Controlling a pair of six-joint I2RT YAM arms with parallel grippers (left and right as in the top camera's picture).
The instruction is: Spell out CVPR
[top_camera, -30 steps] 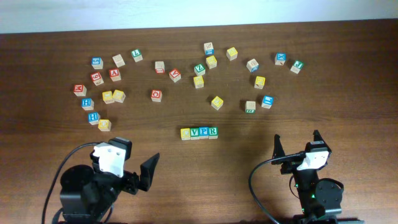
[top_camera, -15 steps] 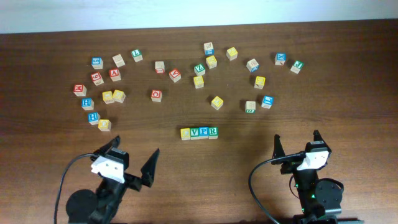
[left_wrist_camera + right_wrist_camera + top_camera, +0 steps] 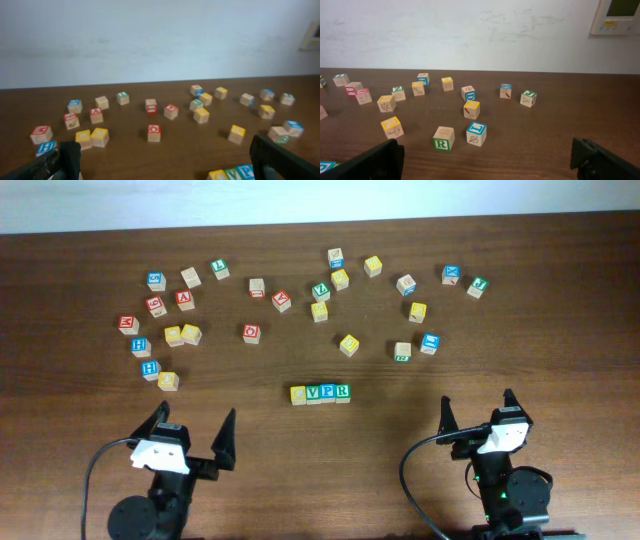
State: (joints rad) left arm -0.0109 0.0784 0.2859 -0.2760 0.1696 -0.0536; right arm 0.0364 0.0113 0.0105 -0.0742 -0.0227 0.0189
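Observation:
A row of four letter blocks (image 3: 320, 393) lies at the table's front centre: a yellow block, then green V, blue P, green R. Its left part also shows low right in the left wrist view (image 3: 235, 173). My left gripper (image 3: 192, 435) is open and empty at the front left, well back from the row. My right gripper (image 3: 477, 409) is open and empty at the front right, also apart from the row.
Many loose letter blocks lie scattered across the far half of the table, from a left cluster (image 3: 160, 330) to a right cluster (image 3: 430, 310). A green R block (image 3: 443, 138) and a blue block (image 3: 476, 133) lie ahead of the right gripper.
The left arm has swung and straightened: its gripper now points toward the blocks, fingers spread wide. The right arm and the blocks have not moved.

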